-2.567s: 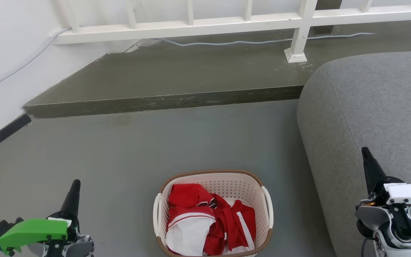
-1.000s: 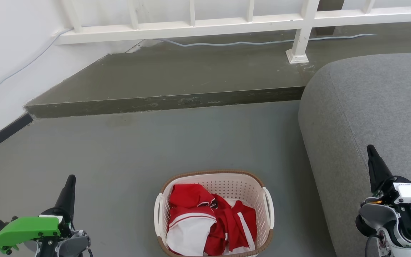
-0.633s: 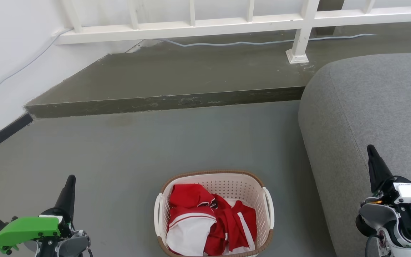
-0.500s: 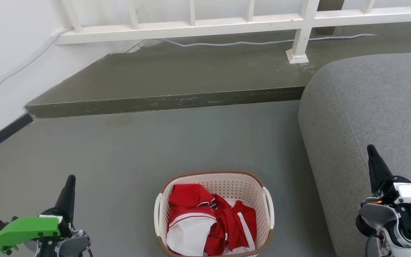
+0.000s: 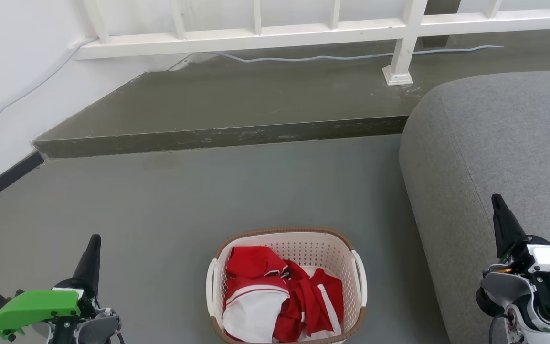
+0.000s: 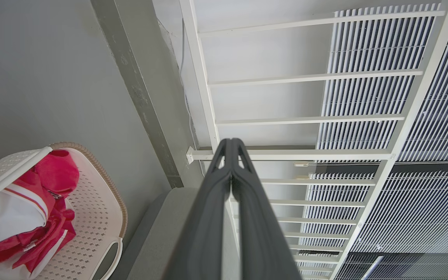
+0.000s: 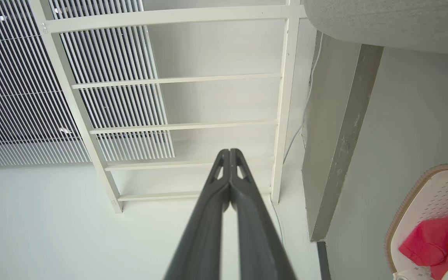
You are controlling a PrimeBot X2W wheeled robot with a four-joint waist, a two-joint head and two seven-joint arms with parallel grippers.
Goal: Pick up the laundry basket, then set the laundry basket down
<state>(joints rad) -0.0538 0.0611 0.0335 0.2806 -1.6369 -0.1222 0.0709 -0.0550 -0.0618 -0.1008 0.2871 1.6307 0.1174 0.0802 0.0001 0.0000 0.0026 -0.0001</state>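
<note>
The laundry basket (image 5: pixel 325 253), cream-white and perforated with a brown rim and white side handles, stands on the grey floor at the bottom centre of the head view. It holds red and white clothes (image 5: pixel 275 291). My left gripper (image 5: pixel 94 240) hangs shut and empty to the basket's left, well apart from it. Over at the right, my right gripper (image 5: pixel 495 198) is also shut and empty, in front of the sofa. The basket shows again at the left wrist view's lower left (image 6: pixel 103 217) and the right wrist view's lower right (image 7: pixel 430 194). Both pairs of fingers (image 6: pixel 230 144) (image 7: pixel 230 152) press together.
A grey sofa (image 5: pixel 494 134) fills the right side, close to the basket. A raised concrete step (image 5: pixel 217 136) crosses the floor ahead, with a white railing (image 5: pixel 256 33) and a cable (image 5: pixel 303 57) behind it. A white wall (image 5: pixel 7 71) runs along the left.
Since 2.6 s ago the head view has shifted slightly and both grippers sit a little differently in it. Over the last second nothing has visibly moved.
</note>
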